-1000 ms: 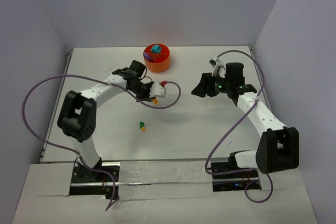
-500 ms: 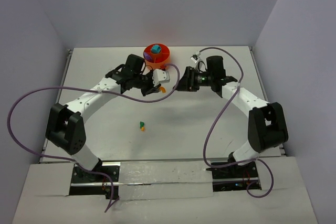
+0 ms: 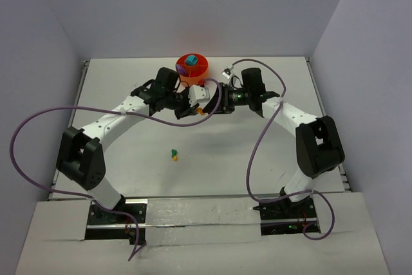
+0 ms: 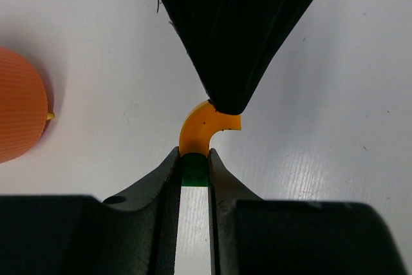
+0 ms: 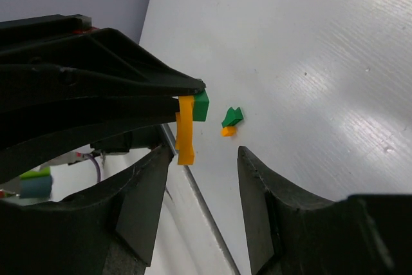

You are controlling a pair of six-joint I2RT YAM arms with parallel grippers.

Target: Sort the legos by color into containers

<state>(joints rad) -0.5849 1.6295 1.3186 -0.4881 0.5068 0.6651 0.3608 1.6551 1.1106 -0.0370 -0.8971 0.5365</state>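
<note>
Pale walls box in a matte white worktop (image 3: pixel 270 172). The round, ribbed orange tub (image 3: pixel 193 80) stands far centre. Just near of it, the left tool (image 4: pixel 193 154) pinches a green brick (image 4: pixel 193 172) capped by a curved orange-yellow piece (image 4: pixel 196 130). The right tool (image 5: pixel 203 152), spread, faces it. A loose green-and-orange pair (image 3: pixel 174 154) lies nearer, with open worktop all round.

Left gripper (image 4: pixel 193 156) clamped; right gripper (image 5: pixel 205 154) spread, apparently tip-to-tip.

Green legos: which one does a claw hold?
The green lego in the left claw, joined to an orange arch; the other lies on the table.
</note>
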